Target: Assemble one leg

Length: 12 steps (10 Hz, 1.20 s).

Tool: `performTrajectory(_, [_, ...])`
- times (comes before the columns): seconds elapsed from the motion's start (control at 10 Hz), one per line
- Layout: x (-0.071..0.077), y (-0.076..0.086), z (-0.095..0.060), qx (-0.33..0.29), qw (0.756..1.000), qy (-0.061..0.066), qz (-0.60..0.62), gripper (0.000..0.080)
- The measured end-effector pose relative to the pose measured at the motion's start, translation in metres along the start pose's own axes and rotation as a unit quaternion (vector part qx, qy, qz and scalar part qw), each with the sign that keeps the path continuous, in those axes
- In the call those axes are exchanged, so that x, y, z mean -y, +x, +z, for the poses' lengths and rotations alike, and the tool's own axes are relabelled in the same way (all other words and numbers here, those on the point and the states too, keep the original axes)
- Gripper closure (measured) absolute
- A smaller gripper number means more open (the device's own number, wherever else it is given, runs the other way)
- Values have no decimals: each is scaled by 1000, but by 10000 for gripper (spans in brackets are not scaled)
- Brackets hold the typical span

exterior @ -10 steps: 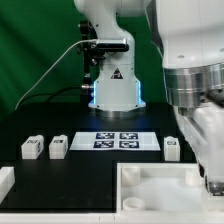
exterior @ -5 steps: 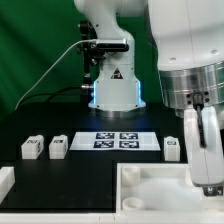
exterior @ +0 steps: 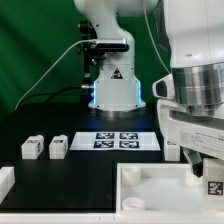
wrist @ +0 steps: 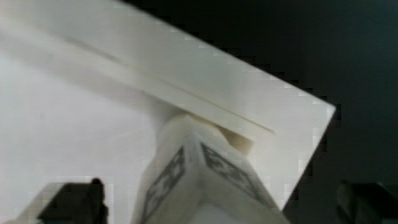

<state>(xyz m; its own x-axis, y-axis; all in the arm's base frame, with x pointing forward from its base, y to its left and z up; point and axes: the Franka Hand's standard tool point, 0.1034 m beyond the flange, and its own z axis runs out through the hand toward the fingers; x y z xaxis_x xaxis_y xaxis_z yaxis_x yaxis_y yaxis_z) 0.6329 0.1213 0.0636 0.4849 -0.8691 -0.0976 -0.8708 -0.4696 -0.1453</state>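
Note:
My gripper [exterior: 205, 172] is at the exterior view's right, open around a leg [exterior: 213, 186], a small white post whose black-and-white tag faces the camera. It is over the right part of the large white tray [exterior: 150, 178]. In the wrist view the leg [wrist: 214, 170] stands tilted between my dark fingers [wrist: 71, 202], with a corner of the tray [wrist: 125, 90] behind it. Three more legs lie on the black table: two at the left [exterior: 32, 148] [exterior: 58, 147] and one beside the arm [exterior: 172, 150].
The marker board [exterior: 120, 140] lies behind the tray, in front of the robot base [exterior: 112, 90]. Another white part [exterior: 5, 180] shows at the exterior view's left edge.
The wrist has turned above the tray at the exterior view's right. The leg's tag now faces the exterior camera.

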Motion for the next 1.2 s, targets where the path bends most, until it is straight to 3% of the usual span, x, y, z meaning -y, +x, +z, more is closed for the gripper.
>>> performTrajectory(0.2, [0,2,0,-2,990,-8,-139,151])
performTrajectory(0.4, [6,12,-6,-10,937,-22,-349,151])
performTrajectory(0.5, [7,10,-5,-10,925,-25,-378,151])
performTrajectory(0.7, [7,10,-5,-11,938,-24,-345,409])
performTrajectory(0.8, [6,11,-5,-11,940,-24,-341,409])
performTrajectory(0.9, [5,12,-5,-12,951,-24,-306,505])
performTrajectory(1.1, [3,15,-5,-13,979,-25,-204,505])
performTrajectory(1.2, [2,15,-5,-6,992,-33,-119,505])
